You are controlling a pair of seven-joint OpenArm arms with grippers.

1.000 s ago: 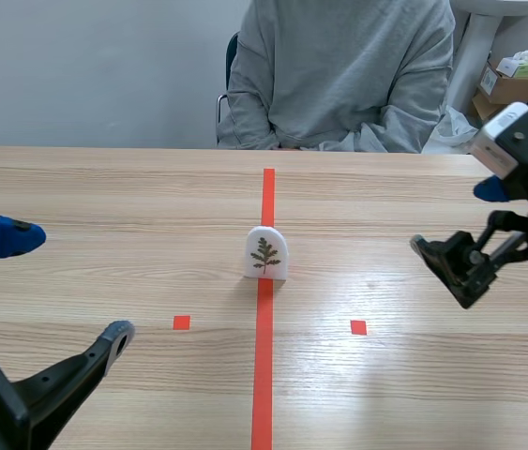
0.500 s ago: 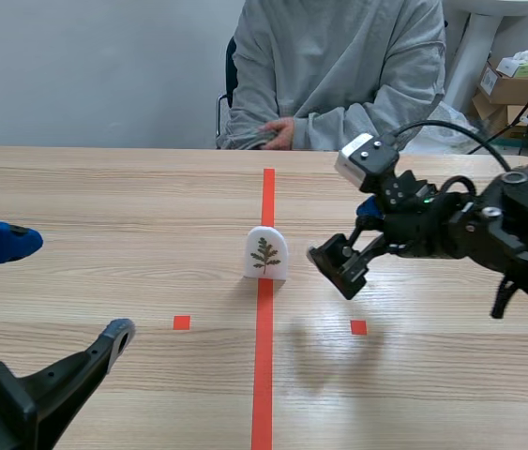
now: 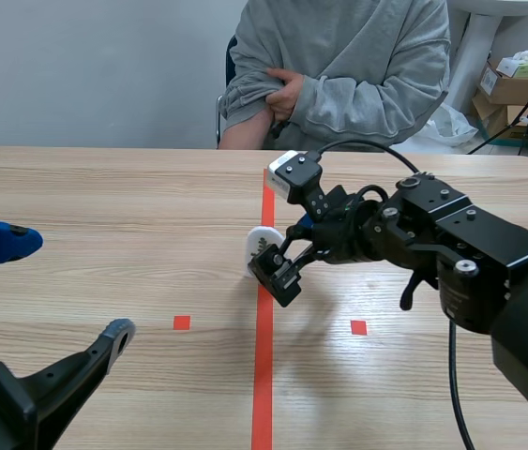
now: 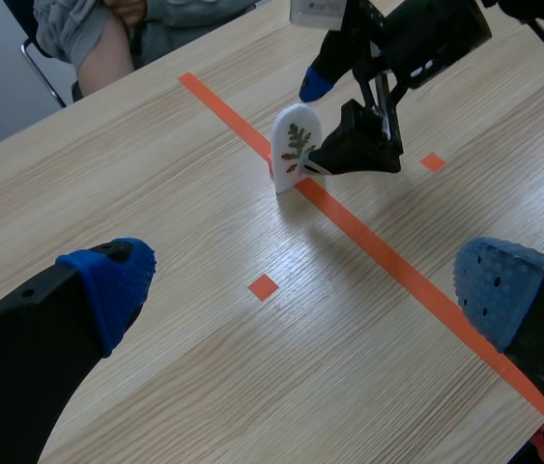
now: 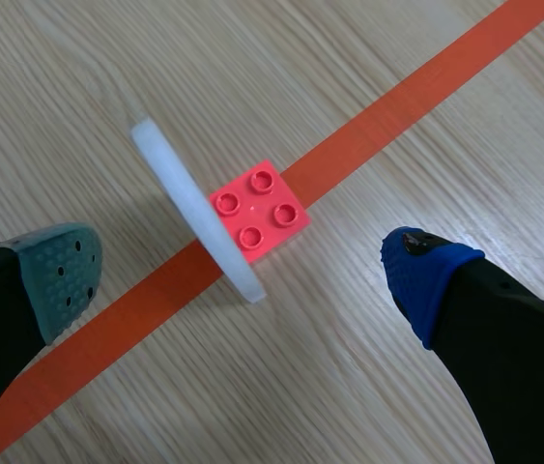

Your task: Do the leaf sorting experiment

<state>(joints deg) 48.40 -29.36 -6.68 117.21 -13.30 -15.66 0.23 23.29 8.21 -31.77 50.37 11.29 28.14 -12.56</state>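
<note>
Scene view: the leaf card (image 3: 260, 244), a white arched plate printed with a green leaf, stands upright on the orange-red tape line at mid-bench (image 3: 104, 197). The right claw (image 3: 288, 251) is at the card, fingers spread. The left claw (image 3: 68, 287) is low at its own side, well apart from the card, fingers spread. A person (image 3: 339, 66) sits across the bench.

Left wrist view: the left claw (image 4: 305, 290) is open. The card stands ahead of it, with the right claw straddling it.

Right wrist view: the right claw (image 5: 243, 275) is open and grips nothing. The card stands edge-on between its pads, touching neither. A red brick (image 5: 259, 211) on the tape touches the card's far face.
</note>
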